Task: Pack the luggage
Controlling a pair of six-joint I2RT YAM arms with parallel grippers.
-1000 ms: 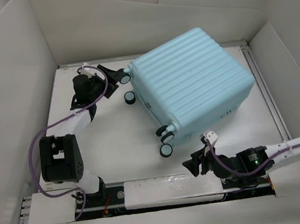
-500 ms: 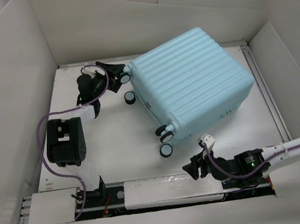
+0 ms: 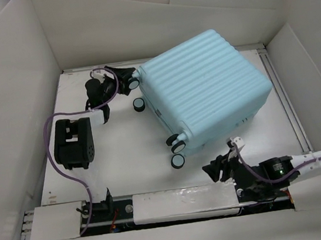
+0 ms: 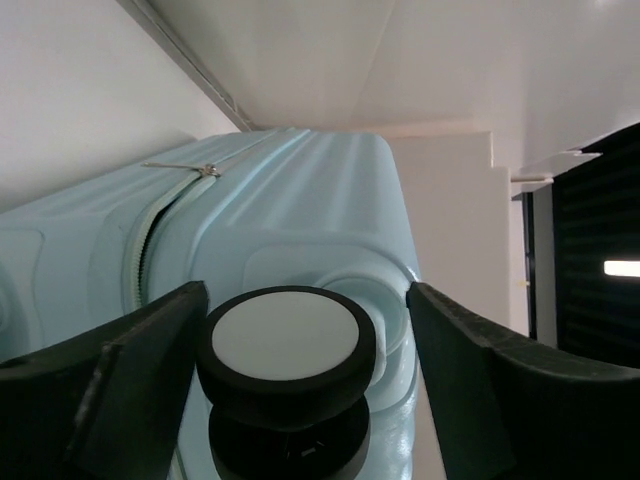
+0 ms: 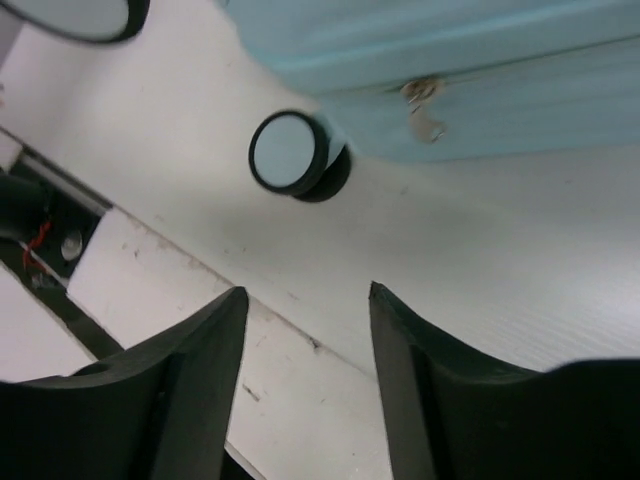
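Note:
The pale aqua luggage (image 3: 206, 87) lies closed on its side on the white table, its caster wheels facing left. My left gripper (image 3: 124, 79) is open and straddles the far-left wheel (image 3: 134, 83). In the left wrist view that wheel (image 4: 287, 345) sits between the fingers (image 4: 110, 390), close to the left one, with the luggage shell (image 4: 290, 200) and its zipper behind. My right gripper (image 3: 212, 169) is open and empty, low over the table near the front wheel (image 3: 178, 161). The right wrist view shows a wheel (image 5: 287, 153) and a zipper pull (image 5: 425, 110) under the shell (image 5: 450, 60).
White cardboard walls (image 3: 14, 86) enclose the table on the left, back and right. Two more wheels (image 3: 139, 104) (image 3: 179, 146) stick out from the luggage's left side. A raised white strip (image 3: 177, 203) runs along the near edge between the arm bases.
My left gripper has moved right, up to the far-left wheel, and now has it between its fingers. My right gripper has shifted a little right and towards the luggage.

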